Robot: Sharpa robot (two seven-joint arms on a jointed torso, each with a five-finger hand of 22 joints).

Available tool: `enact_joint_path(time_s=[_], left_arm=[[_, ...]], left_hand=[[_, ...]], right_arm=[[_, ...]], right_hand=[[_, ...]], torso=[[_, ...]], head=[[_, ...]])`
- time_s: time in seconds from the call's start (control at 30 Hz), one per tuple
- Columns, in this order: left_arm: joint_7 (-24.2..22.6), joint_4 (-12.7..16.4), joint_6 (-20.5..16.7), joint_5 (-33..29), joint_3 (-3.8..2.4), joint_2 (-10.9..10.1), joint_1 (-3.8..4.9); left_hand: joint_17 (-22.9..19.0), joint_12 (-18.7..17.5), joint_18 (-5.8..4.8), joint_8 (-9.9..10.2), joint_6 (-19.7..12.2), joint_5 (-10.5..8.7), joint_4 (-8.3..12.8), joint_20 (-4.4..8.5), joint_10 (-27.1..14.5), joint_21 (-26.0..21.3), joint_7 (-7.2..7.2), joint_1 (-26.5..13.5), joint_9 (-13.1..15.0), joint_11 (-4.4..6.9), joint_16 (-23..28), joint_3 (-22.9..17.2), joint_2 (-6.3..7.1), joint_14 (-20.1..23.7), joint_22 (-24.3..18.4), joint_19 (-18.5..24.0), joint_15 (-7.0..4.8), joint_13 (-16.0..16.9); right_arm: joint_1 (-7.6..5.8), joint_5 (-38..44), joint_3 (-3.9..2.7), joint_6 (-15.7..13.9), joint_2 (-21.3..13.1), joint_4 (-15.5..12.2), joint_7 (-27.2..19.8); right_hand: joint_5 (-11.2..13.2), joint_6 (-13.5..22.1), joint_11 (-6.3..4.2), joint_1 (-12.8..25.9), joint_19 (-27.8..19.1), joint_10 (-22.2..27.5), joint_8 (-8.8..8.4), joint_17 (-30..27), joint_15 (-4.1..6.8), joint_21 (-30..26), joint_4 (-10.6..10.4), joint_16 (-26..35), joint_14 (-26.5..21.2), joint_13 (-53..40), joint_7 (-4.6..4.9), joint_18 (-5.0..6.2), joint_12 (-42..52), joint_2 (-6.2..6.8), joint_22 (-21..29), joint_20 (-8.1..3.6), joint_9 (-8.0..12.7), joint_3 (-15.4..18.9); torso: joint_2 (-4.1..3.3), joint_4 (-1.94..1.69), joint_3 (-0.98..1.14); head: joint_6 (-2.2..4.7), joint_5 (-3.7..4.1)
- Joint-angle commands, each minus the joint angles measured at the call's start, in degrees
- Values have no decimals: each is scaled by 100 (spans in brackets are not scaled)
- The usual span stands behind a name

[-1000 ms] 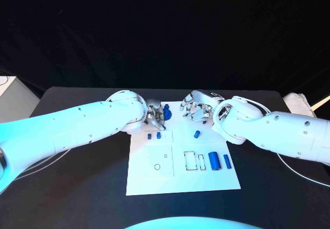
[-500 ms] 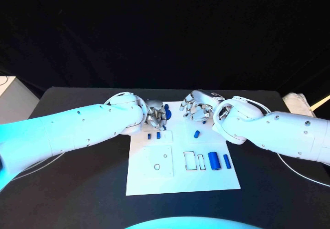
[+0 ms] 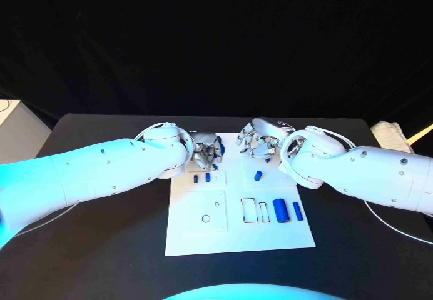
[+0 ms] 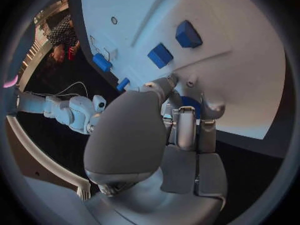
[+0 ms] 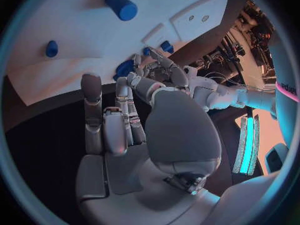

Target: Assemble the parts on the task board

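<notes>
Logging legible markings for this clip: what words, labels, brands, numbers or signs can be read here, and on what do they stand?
Dark lettering on the white arm at the rim of the right wrist view: too bent and cut off to read.
Task board: outlines only, no lettering.
Blue parts: no markings visible.
Left hand and right hand: no readable label.

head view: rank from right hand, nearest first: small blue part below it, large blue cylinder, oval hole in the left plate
1. small blue part, just below the right hand, board's upper middle.
2. large blue cylinder, lower right of the board.
3. oval hole, lower left, farthest.
</notes>
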State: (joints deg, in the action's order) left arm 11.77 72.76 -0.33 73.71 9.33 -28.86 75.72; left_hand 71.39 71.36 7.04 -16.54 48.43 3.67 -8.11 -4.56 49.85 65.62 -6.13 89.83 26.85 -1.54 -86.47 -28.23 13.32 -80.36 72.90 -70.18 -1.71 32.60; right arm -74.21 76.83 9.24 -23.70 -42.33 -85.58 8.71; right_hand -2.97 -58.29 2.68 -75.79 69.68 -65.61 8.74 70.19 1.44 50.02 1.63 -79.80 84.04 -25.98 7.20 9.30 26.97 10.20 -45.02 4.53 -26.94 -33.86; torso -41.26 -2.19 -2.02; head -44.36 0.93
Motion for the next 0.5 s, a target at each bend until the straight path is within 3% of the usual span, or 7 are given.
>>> enact_joint_path(time_s=[0.03,0.23,0.5], left_arm=[[-229,14,135,178,2,0,-1],[-211,-8,250,257,8,1,0],[-226,-25,178,358,39,36,-1]], left_hand=[[13,-29,-40,-34,65,9,91,-22,-35,45,3,-29,13,-9,1,-192,53,-11,19,28,31,6],[58,-17,-44,-86,233,17,475,-19,-19,136,-30,-319,29,-25,-5,-866,160,-18,109,44,37,32],[147,55,-60,-109,330,11,593,-22,87,218,-46,-527,45,-36,-25,-1021,154,-66,174,-1,48,155]], right_arm=[[-1,7,-2,9,-6,-11,-17],[-1,3,-2,7,-12,-11,-16],[-1,0,-2,7,-16,-14,-14]], right_hand=[[-17,-9,-9,49,-38,32,-20,-7,18,-21,-36,32,182,-3,13,-36,27,12,4,-17,6,10],[-17,-7,-8,55,-34,35,-25,-8,18,-15,-42,32,181,-8,14,-38,32,13,-6,-16,8,11],[-17,-7,-8,55,-34,35,-25,-8,18,-15,-42,32,181,-8,14,-38,32,13,-6,-16,8,11]], torso=[[-1,1,1],[-1,-1,3],[-2,3,-1]], head=[[-2,3],[-2,4],[-10,6]])
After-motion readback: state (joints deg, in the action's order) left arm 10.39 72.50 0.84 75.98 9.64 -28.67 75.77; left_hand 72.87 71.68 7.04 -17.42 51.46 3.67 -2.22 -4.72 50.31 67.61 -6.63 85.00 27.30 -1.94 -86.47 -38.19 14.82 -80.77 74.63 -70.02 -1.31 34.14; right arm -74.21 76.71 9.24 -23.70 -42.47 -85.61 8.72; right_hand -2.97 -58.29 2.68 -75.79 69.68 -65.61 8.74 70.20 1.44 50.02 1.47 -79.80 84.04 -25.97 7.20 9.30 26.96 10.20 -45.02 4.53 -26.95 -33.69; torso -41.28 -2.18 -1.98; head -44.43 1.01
